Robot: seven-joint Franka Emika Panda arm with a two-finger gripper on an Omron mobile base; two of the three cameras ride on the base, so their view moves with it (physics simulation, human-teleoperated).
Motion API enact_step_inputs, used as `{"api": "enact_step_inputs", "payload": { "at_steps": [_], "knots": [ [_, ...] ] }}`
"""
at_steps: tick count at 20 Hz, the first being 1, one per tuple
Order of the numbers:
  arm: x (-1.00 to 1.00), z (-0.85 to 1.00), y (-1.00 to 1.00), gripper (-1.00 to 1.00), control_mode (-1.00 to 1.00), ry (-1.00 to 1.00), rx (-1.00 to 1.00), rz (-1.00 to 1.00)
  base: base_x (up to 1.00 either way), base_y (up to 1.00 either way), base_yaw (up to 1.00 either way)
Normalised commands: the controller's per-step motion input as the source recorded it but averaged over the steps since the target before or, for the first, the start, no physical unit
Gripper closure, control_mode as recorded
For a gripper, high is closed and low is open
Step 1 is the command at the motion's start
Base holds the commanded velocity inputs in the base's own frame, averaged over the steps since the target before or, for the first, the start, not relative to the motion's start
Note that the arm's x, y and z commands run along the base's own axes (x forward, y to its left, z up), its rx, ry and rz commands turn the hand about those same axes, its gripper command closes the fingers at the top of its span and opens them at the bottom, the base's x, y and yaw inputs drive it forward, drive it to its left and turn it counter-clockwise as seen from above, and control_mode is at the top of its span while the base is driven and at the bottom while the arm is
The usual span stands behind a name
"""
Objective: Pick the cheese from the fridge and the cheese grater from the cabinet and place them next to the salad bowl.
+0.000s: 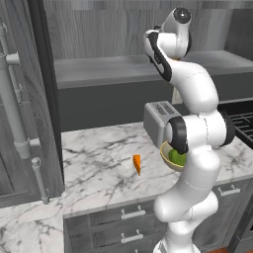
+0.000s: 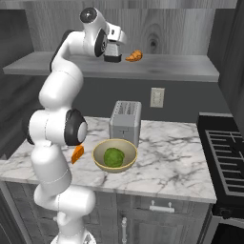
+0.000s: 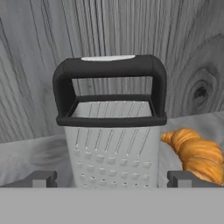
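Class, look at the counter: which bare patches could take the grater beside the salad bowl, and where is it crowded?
Bare marble lies right of the bowl, toward the stove, and left of the cheese, toward the fridge. It is crowded behind the bowl, where the toaster stands close.

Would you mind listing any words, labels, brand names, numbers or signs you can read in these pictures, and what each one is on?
There is no readable text in any view.
The cheese grater shows only perforations and a black handle.
The toaster, the salad bowl, the wall outlet and the stove bear no lettering.
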Motion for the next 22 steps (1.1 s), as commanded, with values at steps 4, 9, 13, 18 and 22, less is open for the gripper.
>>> {"api": "enact_step_inputs", "payload": {
  "at_steps": [4,9,13,18,22],
  "knots": [
    [0.15,0.0,0.0,-1.0,-1.0,0.0,0.0,0.0,0.0,0.0,0.0],
    [0.09,0.0,-0.03,-1.0,-1.0,0.0,0.0,0.0,0.0,0.0,0.0],
    [0.05,0.0,-0.06,-1.0,-1.0,-0.02,0.0,-0.01,0.0,0.0,0.0],
    [0.03,0.0,-0.05,-1.0,-1.0,-0.03,0.0,-0.01,0.0,0.0,0.0],
    [0.0,0.0,-0.06,-1.0,-1.0,-0.06,0.0,-0.01,0.0,0.0,0.0]
  ]
}}
